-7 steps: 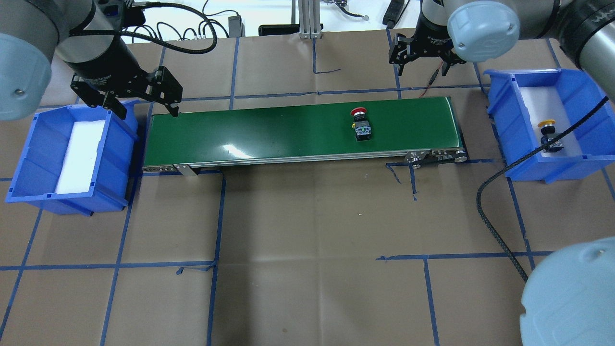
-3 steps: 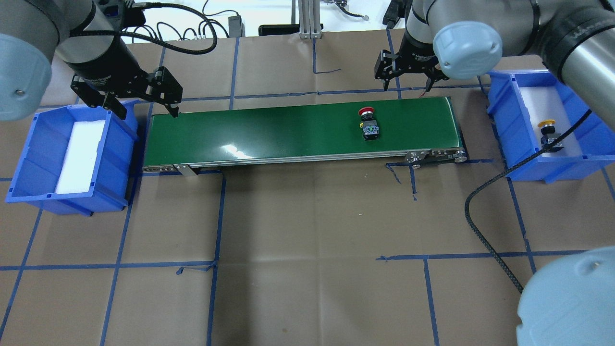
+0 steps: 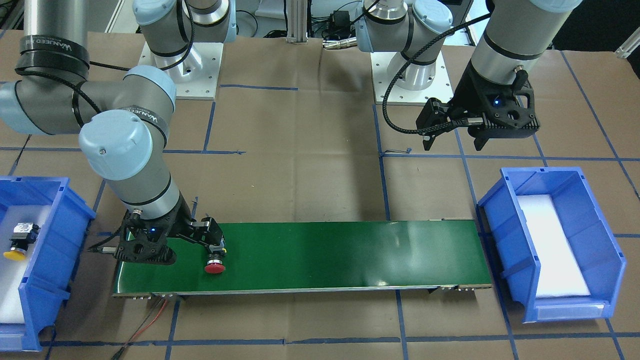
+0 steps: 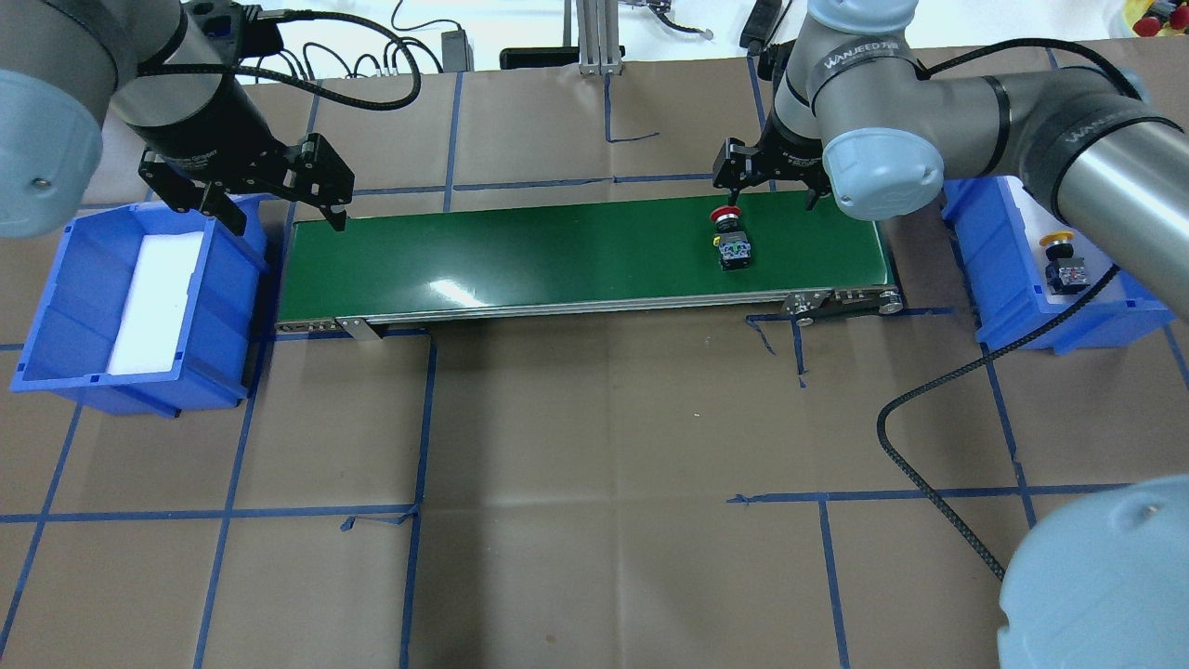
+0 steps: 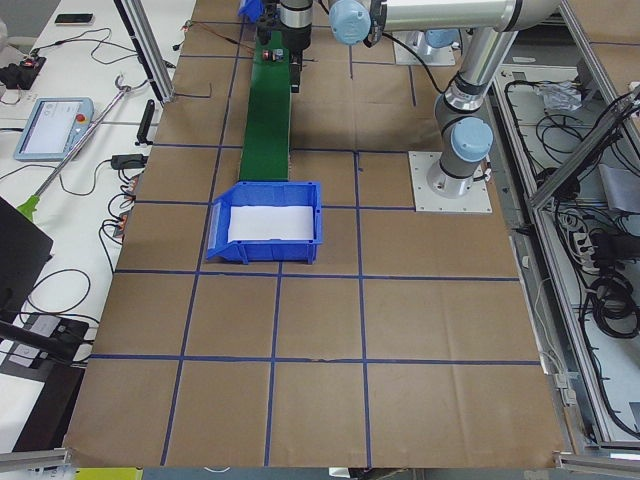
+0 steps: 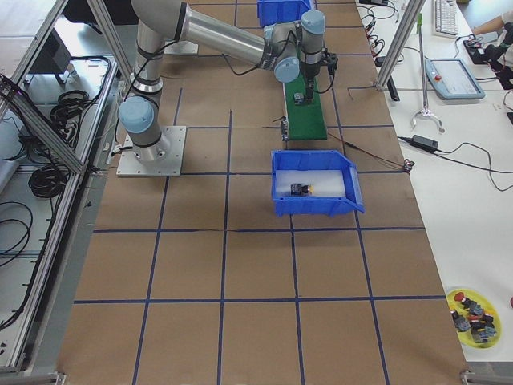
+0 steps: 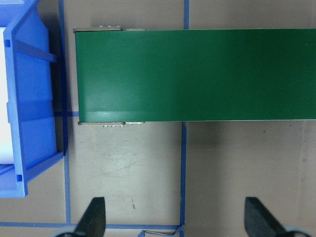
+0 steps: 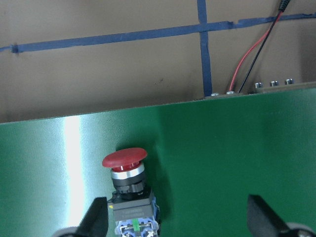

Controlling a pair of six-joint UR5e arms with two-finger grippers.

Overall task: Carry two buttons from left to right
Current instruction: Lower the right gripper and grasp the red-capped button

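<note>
The red button (image 4: pixel 729 237) lies on its side on the green conveyor belt (image 4: pixel 557 251), near the belt's right end; it also shows in the front view (image 3: pixel 215 262). My right gripper (image 4: pixel 771 190) is open and empty over the belt. In the right wrist view the red button (image 8: pixel 127 182) sits between the fingers, close to the left one. The yellow button (image 4: pixel 1059 260) lies in the right blue bin (image 4: pixel 1115 307). My left gripper (image 4: pixel 283 218) is open and empty high above the bare table on the near side of the belt's left part.
The left bin holds only a white foam pad (image 4: pixel 153 302). A black cable (image 4: pixel 929 418) loops over the table at the right. Red and black wires (image 8: pixel 252 59) run from the belt's far right corner. A yellow plate of spare buttons (image 6: pixel 473 309) lies far off.
The red button has moved right along the belt. My right gripper has swung left and nearer to the belt, over the button. The left gripper has hardly moved.
</note>
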